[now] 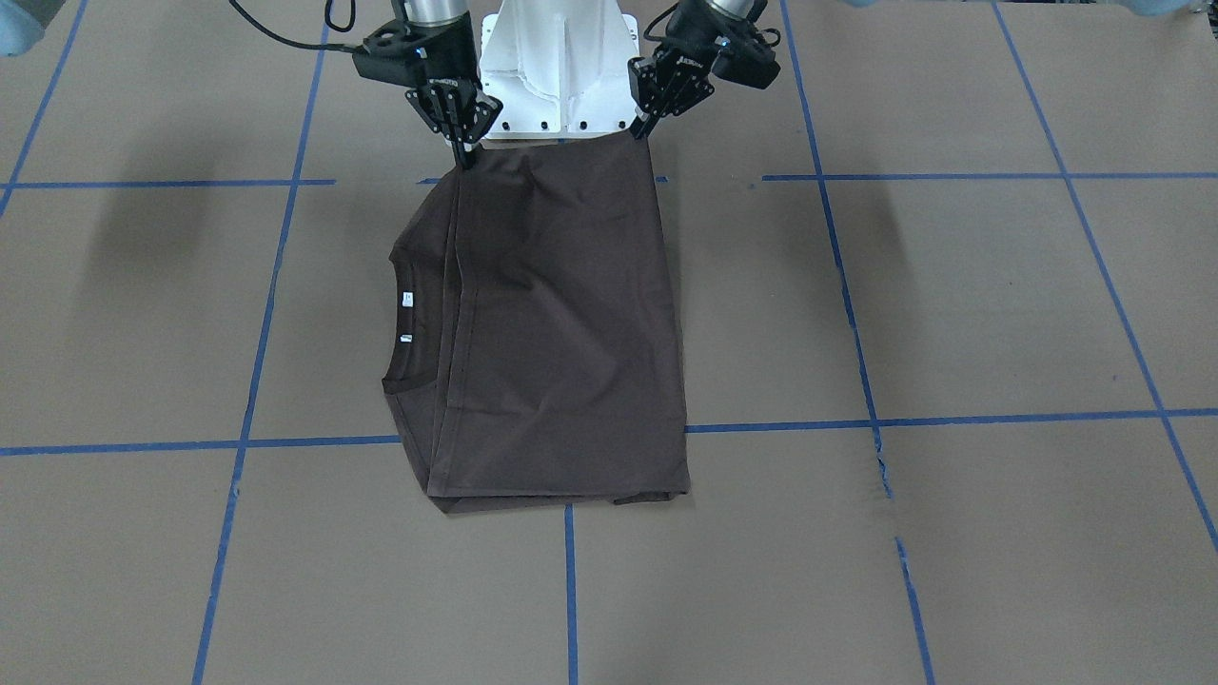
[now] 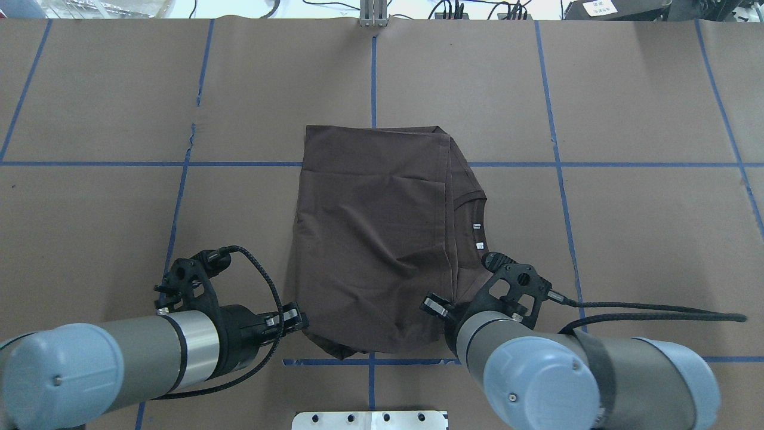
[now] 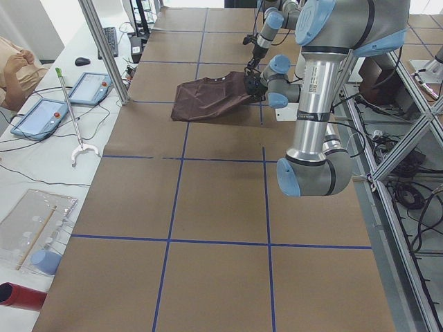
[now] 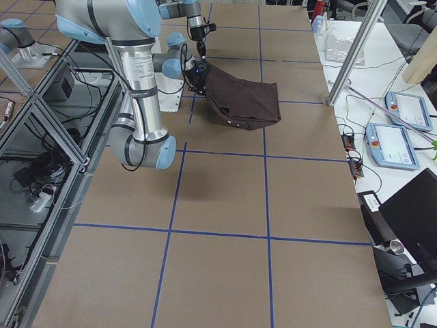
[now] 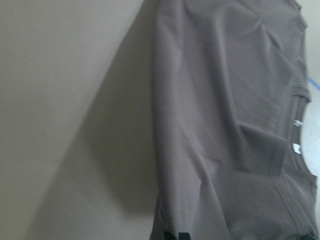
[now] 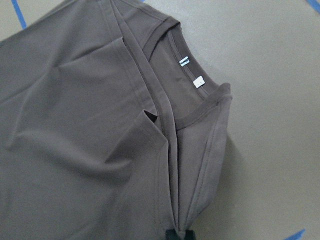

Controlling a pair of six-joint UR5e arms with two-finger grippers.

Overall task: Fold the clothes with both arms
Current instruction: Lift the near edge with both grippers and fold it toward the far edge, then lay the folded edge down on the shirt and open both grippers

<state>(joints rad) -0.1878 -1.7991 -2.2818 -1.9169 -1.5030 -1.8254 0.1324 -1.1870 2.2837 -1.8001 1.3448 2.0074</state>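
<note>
The dark brown T-shirt [image 1: 561, 323] [image 2: 370, 239] lies folded on the brown table, its collar [image 1: 404, 323] and white neck tags [image 6: 190, 70] toward the robot's right. The edge nearest the robot's base is raised off the table. My left gripper [image 1: 639, 128] [image 2: 301, 322] is shut on one corner of that edge, and my right gripper [image 1: 466, 157] [image 2: 433, 307] is shut on the other, beside the collar. In both wrist views the cloth [image 5: 225, 125] [image 6: 75, 125] hangs away from the black fingertips [image 5: 172, 235] [image 6: 180, 234] at the bottom edge.
The white pedestal base [image 1: 557, 67] stands just behind the raised edge. Blue tape lines [image 1: 247, 381] grid the tabletop. Beyond the far side are a metal pole [image 3: 104, 48], tablets [image 3: 41, 114], a grabber tool [image 3: 73, 124] and a person's arm [image 3: 14, 69].
</note>
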